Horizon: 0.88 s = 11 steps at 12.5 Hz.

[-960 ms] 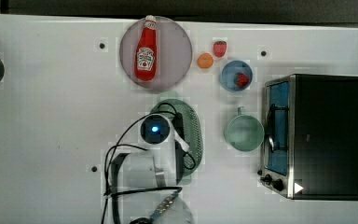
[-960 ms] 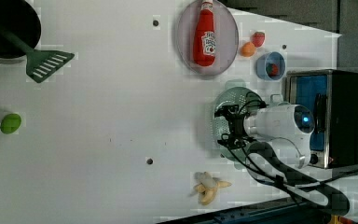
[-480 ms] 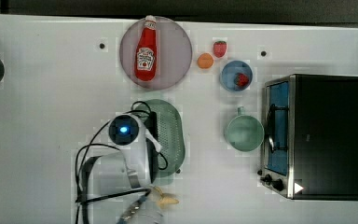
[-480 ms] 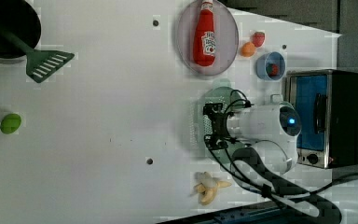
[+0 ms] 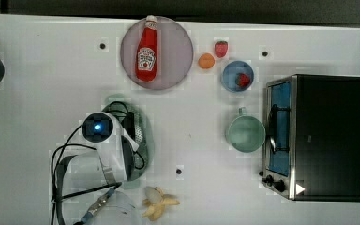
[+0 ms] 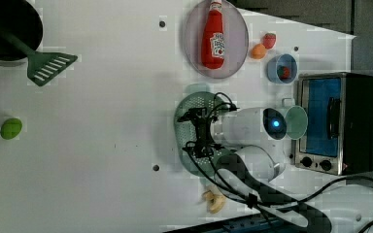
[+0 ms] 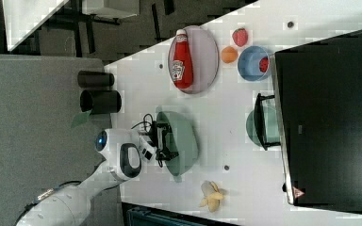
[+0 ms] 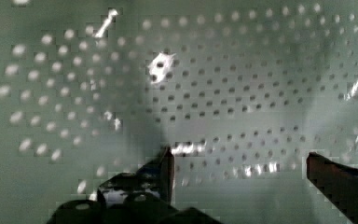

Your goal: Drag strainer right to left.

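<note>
- Strainer (image 6: 190, 109), pale mint-green oval, lies on the white table (image 5: 42, 93) below the plate in the top view, well to the top view's left of the mug (image 5: 245, 133).
- Gripper (image 8: 237, 165) reaches down inside the strainer bowl; wrist view shows its two dark fingers (image 8: 165, 165) spread wide over the perforated bottom, nothing pinched between them.
- Whether the fingertips touch the strainer's bottom: hard to say, the wrist view is blurred.
- In the right view the gripper (image 7: 162, 141) sits over the strainer's (image 7: 184, 141) rim on the right view's left side.
- Arm's white wrist (image 5: 98, 129) covers much of the strainer (image 5: 145, 136) in the top view.
- Ketchup bottle (image 5: 147, 52) lies on a grey-purple plate (image 5: 180, 47).
- Strawberry (image 5: 221, 48) and small orange (image 5: 206, 61) sit near a blue bowl (image 5: 229, 75).
- Toaster oven (image 5: 328, 136) stands just beside the mug.
- Banana (image 5: 158, 202) near the table's lower edge in the top view.
- Left view: green spatula (image 6: 48, 65) resting in a dark pot (image 6: 9, 29), lime (image 6: 10, 128) apart.
</note>
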Each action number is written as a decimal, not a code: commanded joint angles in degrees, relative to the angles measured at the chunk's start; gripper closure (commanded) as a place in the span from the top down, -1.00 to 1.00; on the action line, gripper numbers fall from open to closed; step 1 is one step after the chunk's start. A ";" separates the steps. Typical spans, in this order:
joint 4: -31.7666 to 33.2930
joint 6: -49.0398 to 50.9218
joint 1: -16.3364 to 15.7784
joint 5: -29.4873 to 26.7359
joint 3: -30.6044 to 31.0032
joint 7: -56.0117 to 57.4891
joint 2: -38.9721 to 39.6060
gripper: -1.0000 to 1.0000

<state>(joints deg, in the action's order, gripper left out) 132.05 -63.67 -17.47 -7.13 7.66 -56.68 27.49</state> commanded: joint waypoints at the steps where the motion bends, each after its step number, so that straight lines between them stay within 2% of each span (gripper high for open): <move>1: -4.31 2.10 -2.83 -2.82 0.83 -5.16 -0.17 1.00; 7: -8.29 3.16 -8.07 -2.90 0.83 -11.31 1.77 1.00; 11: -10.30 3.23 -10.48 -5.71 0.83 -11.42 3.08 1.00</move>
<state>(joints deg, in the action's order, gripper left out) 122.65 -61.72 -26.51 -13.55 8.15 -65.74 30.49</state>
